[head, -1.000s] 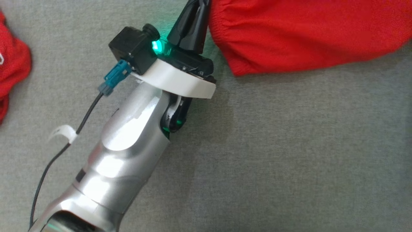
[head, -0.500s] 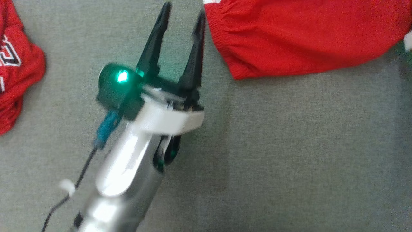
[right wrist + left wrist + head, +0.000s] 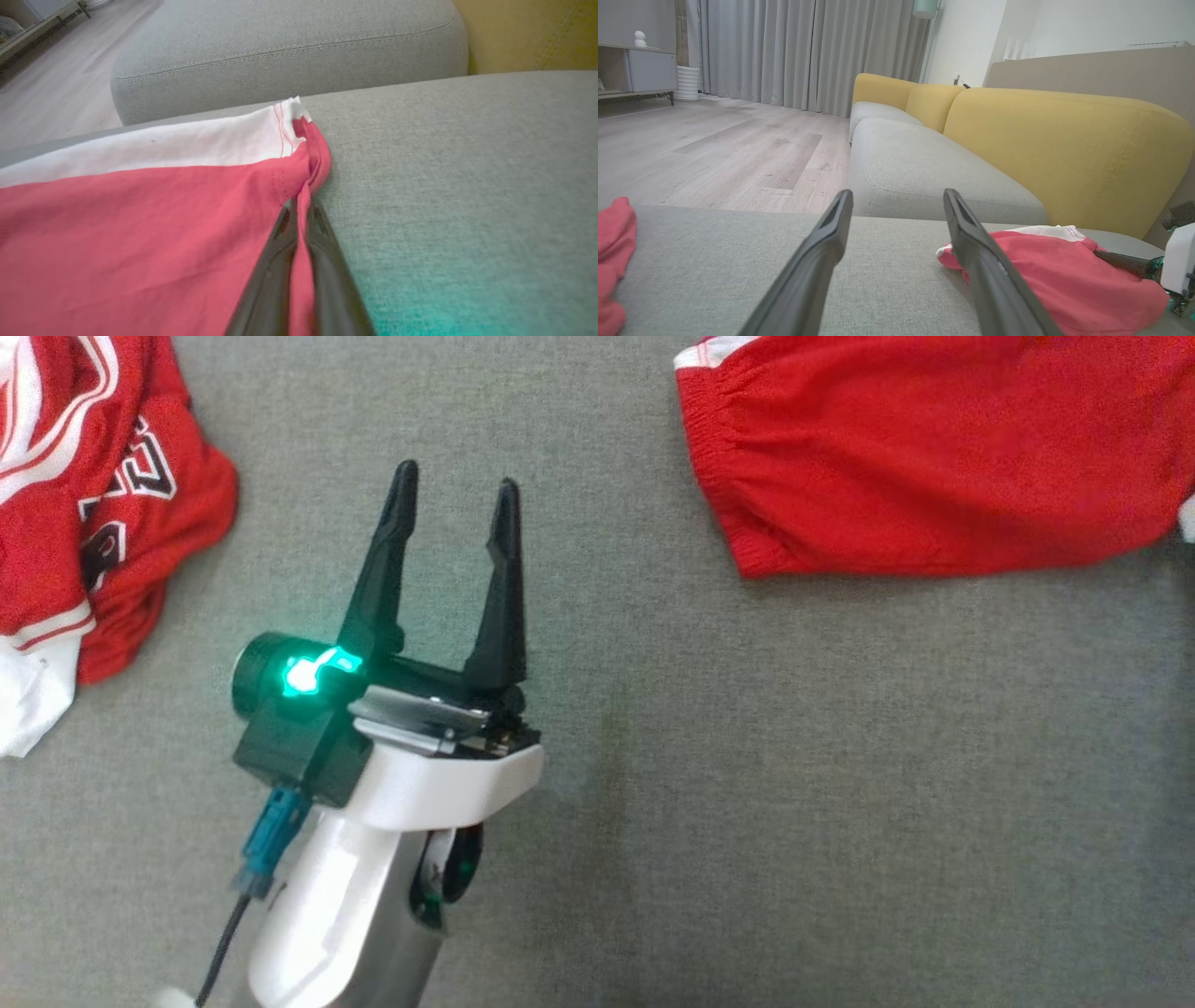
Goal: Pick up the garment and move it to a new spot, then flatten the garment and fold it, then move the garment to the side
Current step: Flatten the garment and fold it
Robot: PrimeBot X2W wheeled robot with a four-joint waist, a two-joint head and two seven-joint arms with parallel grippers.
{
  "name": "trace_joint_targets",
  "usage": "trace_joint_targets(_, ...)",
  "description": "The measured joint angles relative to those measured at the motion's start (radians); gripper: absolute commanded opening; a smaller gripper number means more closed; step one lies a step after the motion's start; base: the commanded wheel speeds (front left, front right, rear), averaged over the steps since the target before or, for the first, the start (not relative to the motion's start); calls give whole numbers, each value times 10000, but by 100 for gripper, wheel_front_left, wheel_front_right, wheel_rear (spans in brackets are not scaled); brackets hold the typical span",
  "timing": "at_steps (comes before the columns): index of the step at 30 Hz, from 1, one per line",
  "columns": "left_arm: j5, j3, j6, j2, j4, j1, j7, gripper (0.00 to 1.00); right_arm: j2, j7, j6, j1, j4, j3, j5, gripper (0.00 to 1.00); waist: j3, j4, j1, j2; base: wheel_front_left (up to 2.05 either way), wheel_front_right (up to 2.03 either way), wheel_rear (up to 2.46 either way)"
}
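Red fabric garment (image 3: pixel 934 457) at 2 o'clock, on open grey woven cushion (image 3: pixel 840 803).
Left gripper (image 3: pixel 456 476) points toward 12 o'clock, spread wide, empty; right gripper (image 3: pixel 303 207) pinches the garment's edge.

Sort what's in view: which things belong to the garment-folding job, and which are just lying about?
Job: red shorts, right gripper pinching their edge, open left gripper.
Lying about: red numbered jersey, yellow backrest, curtains.
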Motion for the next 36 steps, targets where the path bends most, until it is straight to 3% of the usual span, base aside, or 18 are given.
trace_joint_targets(6,316,491,-35,4,-6,292,-2,100,-82,-564,0,585,59,211,351,0,-380,-523,2,0,0,0,0)
trace_joint_targets(14,512,732,-190,4,-27,476,-2,100,-1285,-1198,0,1424,117,-318,629,0,-698,-1165,0,0,0,0,0)
trace_joint_targets(21,589,782,-226,6,174,510,0,100,-1277,-1338,0,1394,-940,-522,640,0,-929,-1325,1,0,0,0,0)
trace_joint_targets(30,477,796,-184,6,548,802,0,100,-790,-213,0,1454,-4591,-150,650,0,-1215,-1209,1,0,0,0,0)
trace_joint_targets(36,140,738,-130,6,675,806,0,100,633,936,0,1921,-6272,276,84,0,-1293,-1045,1,0,0,0,0)
